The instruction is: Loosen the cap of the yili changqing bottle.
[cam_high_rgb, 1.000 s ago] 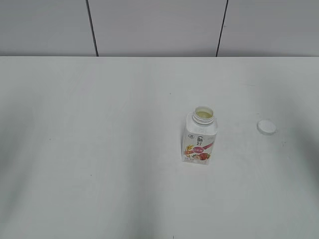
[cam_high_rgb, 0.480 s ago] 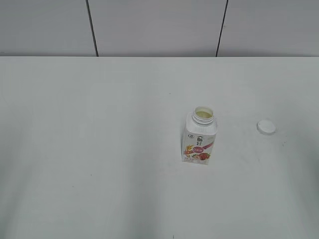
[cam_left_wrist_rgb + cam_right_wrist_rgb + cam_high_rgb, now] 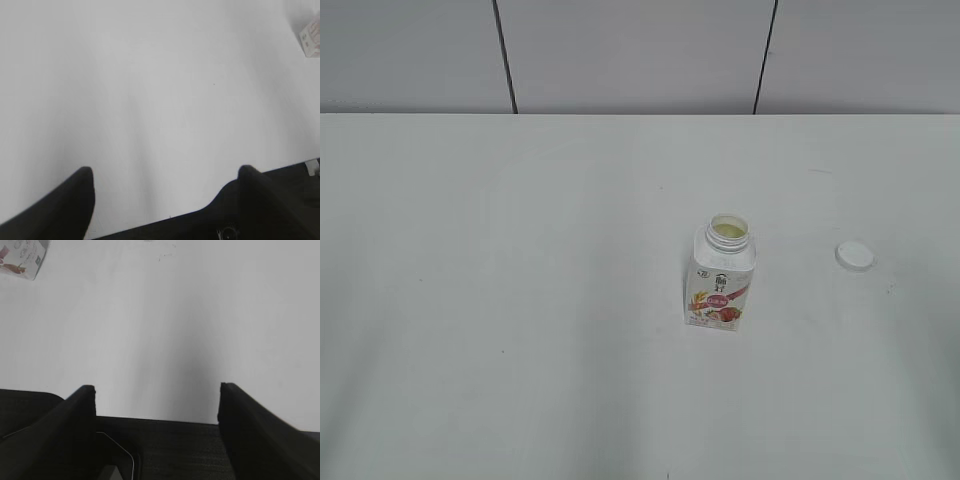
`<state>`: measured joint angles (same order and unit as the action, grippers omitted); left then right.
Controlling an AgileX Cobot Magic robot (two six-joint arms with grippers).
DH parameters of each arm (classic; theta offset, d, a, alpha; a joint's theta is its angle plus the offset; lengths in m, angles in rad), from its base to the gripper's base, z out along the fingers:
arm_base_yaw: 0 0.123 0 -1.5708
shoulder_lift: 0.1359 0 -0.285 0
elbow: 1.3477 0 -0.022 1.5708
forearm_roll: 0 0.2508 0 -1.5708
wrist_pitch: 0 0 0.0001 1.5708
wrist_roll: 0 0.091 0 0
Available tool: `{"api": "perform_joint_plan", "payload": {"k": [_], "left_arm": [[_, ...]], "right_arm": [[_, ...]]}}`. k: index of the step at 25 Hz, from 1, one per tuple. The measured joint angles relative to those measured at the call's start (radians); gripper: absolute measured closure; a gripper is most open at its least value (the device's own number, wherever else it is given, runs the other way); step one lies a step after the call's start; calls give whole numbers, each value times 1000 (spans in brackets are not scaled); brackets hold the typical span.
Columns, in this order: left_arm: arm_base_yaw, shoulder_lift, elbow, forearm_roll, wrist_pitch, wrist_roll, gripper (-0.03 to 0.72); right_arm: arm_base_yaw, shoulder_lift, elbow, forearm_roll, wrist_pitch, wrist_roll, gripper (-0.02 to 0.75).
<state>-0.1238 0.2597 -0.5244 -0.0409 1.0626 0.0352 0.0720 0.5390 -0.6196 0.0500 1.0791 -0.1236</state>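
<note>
The yili changqing bottle stands upright right of the table's middle, its neck open and capless. A corner of it shows at the top right of the left wrist view and at the top left of the right wrist view. The white cap lies flat on the table to the bottle's right, apart from it. Neither arm shows in the exterior view. My left gripper is open and empty near the table's front edge. My right gripper is open and empty, also at the front edge.
The white table runs to a grey panelled wall at the back. The front edge of the table shows in both wrist views.
The soft shadows at the table's right and left edges have faded, as if the arms drew back. The bottle and the cap have not moved.
</note>
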Motion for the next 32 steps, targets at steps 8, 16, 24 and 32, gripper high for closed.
{"api": "perform_joint_plan", "payload": {"k": [8,16,24,32], "left_arm": [[0,-195,0,0,-2,0,155],[0,-267,0,0,-2,0,169],[0,-267,0,0,-2,0,217],[0,-267,0,0,-2,0,218]], "right_arm": [[0,-78,85,0,-6,0,143],[0,-190,104,-2,4,0,143],[0,-385,104,-11,4,-1,143],[0,-545,105,-16,4,-1,143]]}}
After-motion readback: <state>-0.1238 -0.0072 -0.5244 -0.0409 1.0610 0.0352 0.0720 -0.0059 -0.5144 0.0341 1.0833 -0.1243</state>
